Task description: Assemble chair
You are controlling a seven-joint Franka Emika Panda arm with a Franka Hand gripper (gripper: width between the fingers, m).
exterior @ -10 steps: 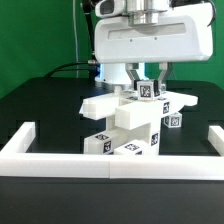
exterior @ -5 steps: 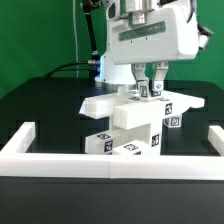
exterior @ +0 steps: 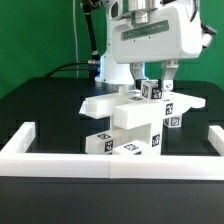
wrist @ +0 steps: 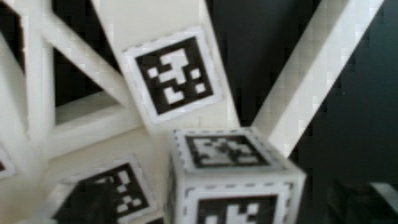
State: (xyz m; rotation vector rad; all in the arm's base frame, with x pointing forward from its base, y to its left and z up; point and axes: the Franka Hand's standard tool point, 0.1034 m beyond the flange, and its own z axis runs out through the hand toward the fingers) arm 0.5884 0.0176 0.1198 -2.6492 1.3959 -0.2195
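The partly built white chair [exterior: 128,125] stands mid-table in the exterior view, with a flat slab [exterior: 100,104] jutting toward that view's left and tagged blocks stacked below. A small cube [exterior: 150,92] with a tag sits at its top. My gripper [exterior: 152,84] hangs right over that cube, open, with one finger on each side and a gap to the cube. In the wrist view the tagged cube [wrist: 231,160] fills the near part, and white frame bars with another tag [wrist: 175,75] lie behind it. My fingers do not show clearly there.
A long white rail [exterior: 110,161] borders the black table at the front, with raised ends at the exterior view's left [exterior: 20,136] and right [exterior: 215,137]. A green backdrop and a cable [exterior: 70,68] lie behind.
The fingers were shut on the cube about two seconds ago and have now spread apart. The cube stays where it was. The arm has hardly moved.
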